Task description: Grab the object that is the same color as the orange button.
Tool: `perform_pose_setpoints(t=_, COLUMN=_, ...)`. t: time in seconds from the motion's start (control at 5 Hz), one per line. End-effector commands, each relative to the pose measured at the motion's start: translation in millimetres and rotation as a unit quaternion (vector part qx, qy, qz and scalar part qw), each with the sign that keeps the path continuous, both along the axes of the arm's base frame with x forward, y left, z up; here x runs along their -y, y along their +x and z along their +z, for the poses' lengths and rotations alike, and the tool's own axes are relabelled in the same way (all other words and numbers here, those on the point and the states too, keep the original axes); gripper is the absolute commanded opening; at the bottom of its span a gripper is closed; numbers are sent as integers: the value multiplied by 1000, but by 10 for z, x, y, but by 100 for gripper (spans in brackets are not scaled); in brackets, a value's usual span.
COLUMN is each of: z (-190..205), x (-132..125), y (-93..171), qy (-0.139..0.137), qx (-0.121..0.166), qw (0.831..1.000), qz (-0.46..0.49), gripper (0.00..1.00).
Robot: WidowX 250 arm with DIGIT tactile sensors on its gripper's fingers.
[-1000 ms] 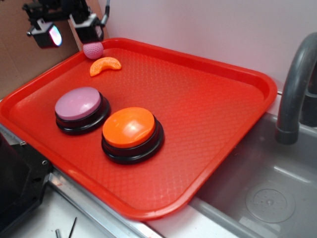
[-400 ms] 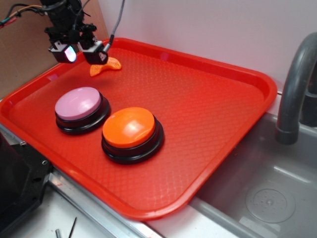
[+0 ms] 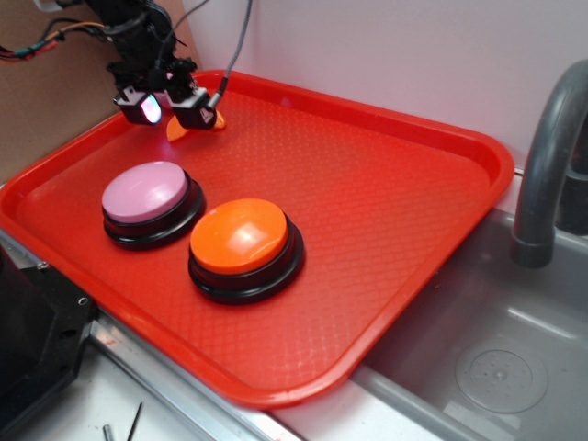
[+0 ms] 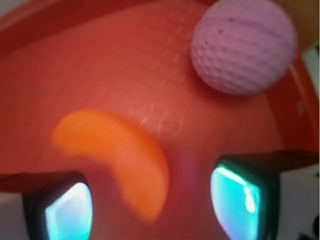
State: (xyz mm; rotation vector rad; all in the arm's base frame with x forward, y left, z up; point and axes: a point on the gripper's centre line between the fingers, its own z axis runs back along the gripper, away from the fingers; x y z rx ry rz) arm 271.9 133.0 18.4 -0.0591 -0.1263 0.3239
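Wrist view shows the pink dimpled ball (image 4: 244,46) near the tray's far rim; exterior view hides it behind the arm. Wrist view also shows the whole orange tangerine segment (image 4: 122,160), blurred, a crescent lying flat on the red tray (image 4: 100,65), its lower end between the two fingertips (image 4: 67,207), apart from both. Ball and segment well apart in that view. Exterior view shows only slivers of the segment (image 3: 175,130) poking out under the tool (image 3: 171,108), at the tray's back-left corner.

Exterior alone shows the orange button (image 3: 241,235) and the lilac button (image 3: 145,191), side by side near the tray's (image 3: 413,211) front-left, nearly touching, both on black bases. Also a grey faucet (image 3: 549,156) and sink basin (image 3: 478,358) to the right, and the bench edge (image 3: 138,386) at the front.

Tool jaws are wide apart, holding nothing, low over the segment.

Versus a second ago: tool has dropped from above the tray's back rim down over the segment; the ball was visible then in the exterior view, now covered. Segment, buttons unmoved.

Count: two buttons, one ball, one segment, one tray, one tool.
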Motion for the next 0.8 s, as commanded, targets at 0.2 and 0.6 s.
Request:
perform_pose_setpoints(t=0.2, z=-69, x=-102, y=189, qy=25, qx=3, qw=1000, qz=-5, gripper=73)
perform_pose_setpoints(t=0.6, z=-65, x=-86, y=165, qy=22, qx=6, qw=1000, qz=-16, gripper=0)
